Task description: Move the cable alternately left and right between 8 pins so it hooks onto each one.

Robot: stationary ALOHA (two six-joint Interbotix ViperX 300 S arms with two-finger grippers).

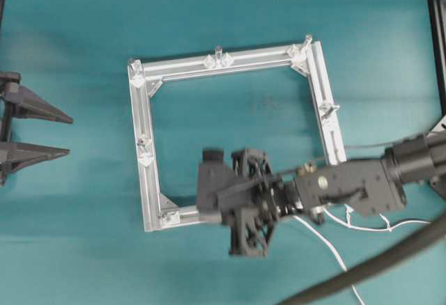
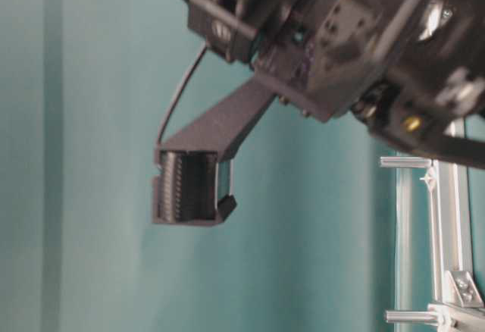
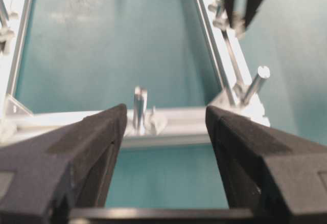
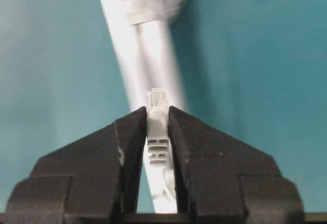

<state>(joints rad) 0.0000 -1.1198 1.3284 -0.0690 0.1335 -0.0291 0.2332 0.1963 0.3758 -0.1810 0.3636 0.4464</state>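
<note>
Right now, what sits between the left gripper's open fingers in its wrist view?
In the left wrist view, the left gripper frames one upright pin on the frame bar, with teal table beyond; nothing is gripped.

place: robotics lab | evidence: teal tabletop (image 1: pixel 83 249), aluminium frame (image 1: pixel 143 180), robot arms

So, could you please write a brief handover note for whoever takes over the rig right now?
Right gripper: shut on the cable at its plug end, over the frame's lower bar.
Left gripper: open, empty, left of the frame.
Cable trails on the table behind the right arm.
Done: plug picked up; the cable shows at no visible pin.
Left: hook it left and right onto all eight pins.
</note>
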